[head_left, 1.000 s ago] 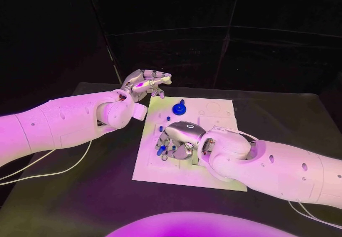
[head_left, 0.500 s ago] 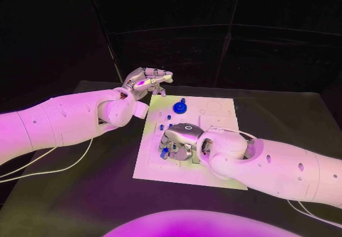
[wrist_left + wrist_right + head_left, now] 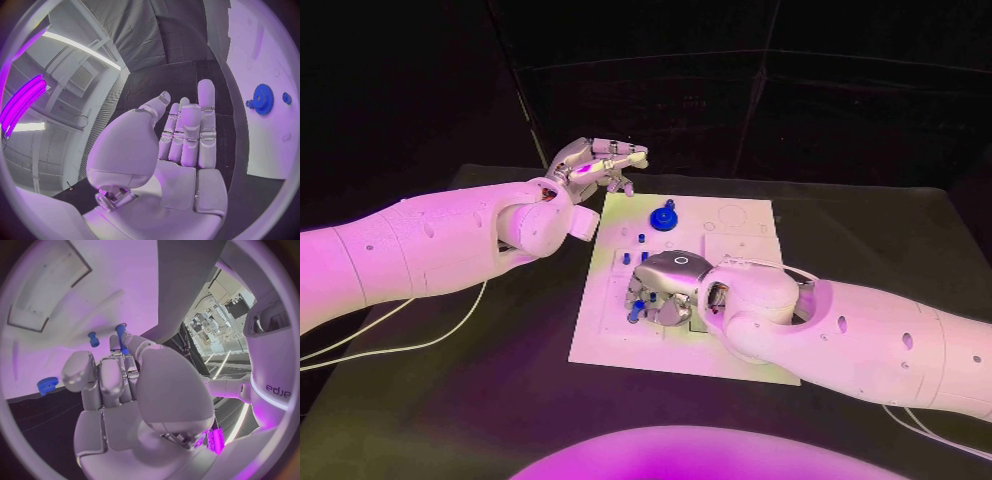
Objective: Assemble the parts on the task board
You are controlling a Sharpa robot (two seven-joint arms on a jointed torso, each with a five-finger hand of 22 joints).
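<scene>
The right robot hand [image 3: 661, 293] hovers low over the flat white task board [image 3: 738, 240], pinching a slim blue peg [image 3: 121, 338]; seating it upright seems next. At the board's 12 o'clock stands a blue gear [image 3: 664, 217]. The left robot hand [image 3: 599, 165] waits, fingers straight, holding nothing.

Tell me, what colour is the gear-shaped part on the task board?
Blue. The gear-shaped part shows best in the left wrist view, standing on the white task board.
</scene>
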